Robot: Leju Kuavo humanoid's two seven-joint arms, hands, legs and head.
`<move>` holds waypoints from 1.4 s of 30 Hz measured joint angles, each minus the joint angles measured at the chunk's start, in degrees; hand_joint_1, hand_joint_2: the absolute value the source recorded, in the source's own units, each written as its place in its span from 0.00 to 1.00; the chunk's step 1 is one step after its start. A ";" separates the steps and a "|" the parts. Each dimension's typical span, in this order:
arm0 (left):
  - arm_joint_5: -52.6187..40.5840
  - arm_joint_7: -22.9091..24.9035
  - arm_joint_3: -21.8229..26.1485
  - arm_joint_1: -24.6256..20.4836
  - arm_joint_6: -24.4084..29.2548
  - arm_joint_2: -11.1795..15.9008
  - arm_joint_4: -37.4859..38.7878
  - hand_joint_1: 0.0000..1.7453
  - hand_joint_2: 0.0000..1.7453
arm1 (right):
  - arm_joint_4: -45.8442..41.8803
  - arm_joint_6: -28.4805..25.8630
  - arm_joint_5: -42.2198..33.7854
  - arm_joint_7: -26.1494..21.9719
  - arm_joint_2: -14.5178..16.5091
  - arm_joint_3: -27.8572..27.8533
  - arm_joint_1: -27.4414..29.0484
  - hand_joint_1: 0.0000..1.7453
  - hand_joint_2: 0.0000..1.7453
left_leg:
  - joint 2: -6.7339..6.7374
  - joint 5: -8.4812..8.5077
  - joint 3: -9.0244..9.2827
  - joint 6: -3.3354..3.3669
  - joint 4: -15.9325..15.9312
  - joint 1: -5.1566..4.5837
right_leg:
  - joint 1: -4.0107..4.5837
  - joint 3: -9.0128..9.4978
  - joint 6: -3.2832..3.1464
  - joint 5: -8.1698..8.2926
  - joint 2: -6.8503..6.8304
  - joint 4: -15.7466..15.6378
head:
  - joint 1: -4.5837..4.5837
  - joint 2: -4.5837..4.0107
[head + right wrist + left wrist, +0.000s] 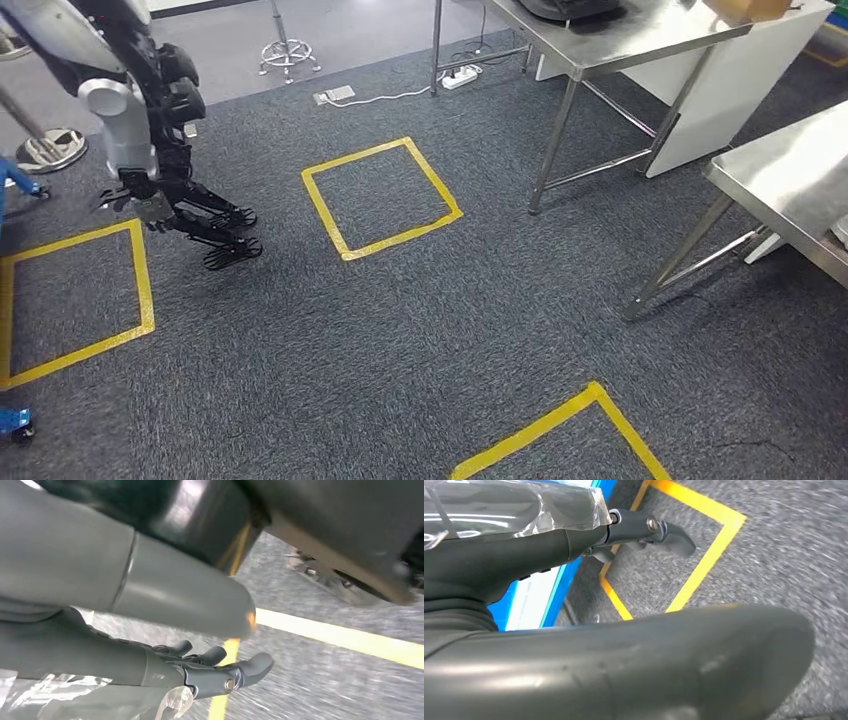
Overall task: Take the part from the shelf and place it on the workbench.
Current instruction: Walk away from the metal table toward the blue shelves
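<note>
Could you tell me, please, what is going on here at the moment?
The robot stands on grey carpet marked with yellow tape squares, looking down at the floor. Its left hand hangs low at its side with dark fingers spread; it holds nothing. The right hand has its fingers stretched out over the carpet, holding nothing. Two steel tables stand ahead to the right.

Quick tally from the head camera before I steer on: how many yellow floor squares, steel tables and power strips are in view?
Yellow tape squares: 3 (middle, left, near, cut off by the frame)
Steel tables: 2 (far, right)
Power strip: 1
Total: 6
</note>
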 joint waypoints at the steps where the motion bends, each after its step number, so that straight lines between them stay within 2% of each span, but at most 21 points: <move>1: 0.00 0.00 0.01 -0.04 -0.07 0.02 0.01 0.00 0.00 | 0.00 0.02 -0.04 0.01 -0.01 0.01 0.00 0.00 0.00 | -0.77 0.00 0.00 0.16 0.01 -0.10 | 0.04 -2.19 -0.09 -1.94 1.06 4.55 | 0.05 0.01; 2: 0.01 0.00 0.01 -0.07 -0.18 0.03 0.01 0.00 0.00 | 0.00 0.06 -0.08 0.03 -0.03 0.02 0.03 0.00 0.00 | -1.66 -0.02 0.02 0.24 0.03 -0.23 | 0.10 -4.05 -0.20 -3.02 1.50 8.11 | 0.09 0.01; 4: -0.02 -0.01 0.01 -0.04 -0.39 0.03 0.01 0.00 0.00 | 0.00 0.22 -0.18 0.14 -0.06 0.05 0.19 0.00 0.00 | -3.68 -0.05 0.18 0.28 0.07 -0.39 | 0.20 -4.97 -0.55 -1.37 1.82 8.56 | 0.10 0.01; 7: -0.15 -0.10 0.01 0.01 -0.55 0.04 0.01 0.00 0.00 | 0.00 0.57 -0.34 0.17 -0.07 0.07 0.57 0.00 0.00 | -6.51 -0.22 0.32 -0.03 0.29 -0.41 | -0.02 -0.79 -0.98 5.51 5.06 -3.24 | 0.09 0.01; 9: -0.32 -0.14 0.01 -0.03 -0.58 0.05 0.01 0.00 0.00 | 0.00 0.74 -0.57 0.08 -0.02 0.08 0.73 0.00 0.00 | -7.80 -0.24 -0.04 -0.56 0.41 -0.46 | -0.10 0.53 -1.17 6.94 6.84 -7.16 | 0.04 0.01; 11: -0.71 -0.08 0.00 0.08 -0.59 0.04 0.02 0.00 0.00 | -0.01 0.76 -1.01 -0.15 0.10 0.08 0.63 0.00 0.00 | -8.99 -0.09 -0.37 -1.20 0.33 -0.31 | 0.06 0.65 -1.70 7.00 5.67 -7.44 | -0.02 0.01; 13: -1.11 0.02 -0.03 0.25 -0.43 -0.07 0.03 0.00 0.00 | -0.01 0.66 -1.66 -0.53 0.15 0.06 0.56 0.00 0.00 | -7.58 -1.11 -1.19 -1.69 1.92 -0.24 | 0.09 0.83 -2.42 7.17 4.13 -7.69 | -0.13 0.01; 16: -0.79 -0.02 -0.05 0.02 0.74 -0.23 0.03 0.00 0.00 | 0.01 0.61 -2.74 -1.27 -0.07 0.04 0.86 0.00 0.00 | -2.42 -6.69 -6.44 -2.27 13.02 -0.32 | 0.39 0.91 -3.12 7.08 1.54 -7.81 | -0.37 0.01; 18: -0.37 -0.15 -0.05 0.05 1.51 -0.39 0.03 0.00 0.00 | 0.02 0.78 -3.24 -1.50 -0.32 0.04 0.99 0.00 0.00 | -1.41 -8.45 -9.22 -2.43 18.81 -0.23 | 0.55 0.95 -3.26 6.93 -0.23 -7.80 | -0.41 0.01; 19: -0.24 -0.26 -0.05 0.14 1.77 -0.49 0.03 0.00 0.00 | 0.02 0.89 -3.42 -1.53 -0.44 0.04 1.01 0.00 0.00 | -1.19 -7.69 -8.91 -2.41 18.26 -0.21 | 0.58 0.99 -3.25 6.85 -1.04 -7.80 | -0.42 0.01; 22: -0.15 -0.60 -0.05 0.15 2.26 -0.62 0.03 0.00 0.00 | 0.02 1.14 -3.86 -1.53 -0.67 0.03 0.95 0.00 0.00 | 1.66 -2.40 -2.47 -1.85 6.09 -0.41 | 0.75 1.49 -2.89 6.45 -3.25 -7.79 | -0.43 0.01; 24: -0.16 -0.75 -0.05 0.02 2.40 -0.69 0.03 0.00 0.00 | 0.02 1.17 -4.04 -1.50 -0.81 0.01 0.93 0.00 0.00 | 3.53 -0.91 0.06 -1.37 1.08 -0.81 | 0.91 1.89 -2.37 6.07 -4.34 -7.77 | -0.39 0.01; 27: -0.06 -0.78 -0.04 0.08 2.33 -0.78 0.03 0.00 0.00 | 0.02 1.15 -4.18 -1.42 -0.97 -0.06 0.72 0.00 0.00 | 2.13 -0.66 0.07 -0.66 0.40 -0.92 | 0.74 2.42 -1.51 5.59 -5.36 -7.76 | -0.38 0.01; 29: 0.11 -0.63 -0.04 0.13 2.15 -0.84 0.03 0.00 0.00 | 0.02 1.13 -4.31 -1.39 -1.08 -0.09 0.66 0.00 0.00 | 0.74 -0.23 0.38 -0.04 -0.07 -0.52 | 0.55 1.49 -0.91 3.59 -2.80 -4.99 | -0.29 0.01; 31: 0.36 -0.21 -0.03 0.04 1.85 -0.89 0.03 0.00 0.00 | 0.02 1.08 -4.49 -1.36 -1.15 -0.11 0.83 0.00 0.00 | -0.64 -0.05 0.43 0.27 -0.18 -0.35 | 0.39 -2.09 -0.55 -0.24 0.61 2.61 | -0.15 0.01; 33: 0.67 0.39 -0.02 -0.01 1.41 -0.89 0.03 0.00 0.00 | 0.02 1.00 -4.66 -1.34 -1.20 -0.13 1.00 0.00 0.00 | -2.30 -0.05 0.44 0.35 -0.15 -0.35 | 0.34 -5.75 -0.35 -2.25 1.48 9.46 | -0.12 0.01; 34: 0.80 0.62 -0.02 0.03 1.20 -0.89 0.03 0.00 0.00 | 0.02 0.97 -4.71 -1.34 -1.22 -0.14 1.06 0.00 0.00 | -3.23 -0.06 0.51 0.34 -0.12 -0.31 | 0.30 -6.26 -0.29 -1.50 1.59 9.86 | -0.12 0.01; 36: 0.91 0.86 -0.02 0.12 1.01 -0.91 0.03 0.00 0.00 | 0.02 0.97 -4.78 -1.32 -1.23 -0.15 1.09 0.00 0.00 | -5.04 -0.13 0.72 0.16 -0.02 -0.12 | 0.05 -4.01 -0.16 2.81 2.53 3.80 | -0.12 0.01; 38: 0.93 0.87 -0.02 0.07 0.97 -0.92 0.03 0.00 0.00 | 0.02 1.00 -4.78 -1.23 -1.24 -0.16 1.17 0.00 0.00 | -6.62 -0.28 0.55 -0.39 0.31 -0.12 | -0.54 -0.90 -0.06 6.35 5.82 -4.07 | -0.09 0.01; 40: 0.96 0.87 -0.01 0.00 1.00 -0.91 0.03 0.00 0.00 | 0.02 1.07 -4.77 -1.09 -1.26 -0.20 1.11 0.00 0.00 | -7.88 -0.25 0.02 -1.12 0.42 -0.13 | -0.66 0.07 -0.45 7.15 7.50 -6.96 | -0.14 0.01; 42: 1.04 0.87 0.00 0.10 1.07 -0.92 0.03 0.00 0.00 | 0.02 1.13 -4.76 -0.95 -1.26 -0.23 0.95 0.00 0.00 | -8.78 -0.13 -0.36 -1.77 0.42 0.17 | -0.39 0.16 -1.33 7.31 5.84 -7.07 | -0.21 0.01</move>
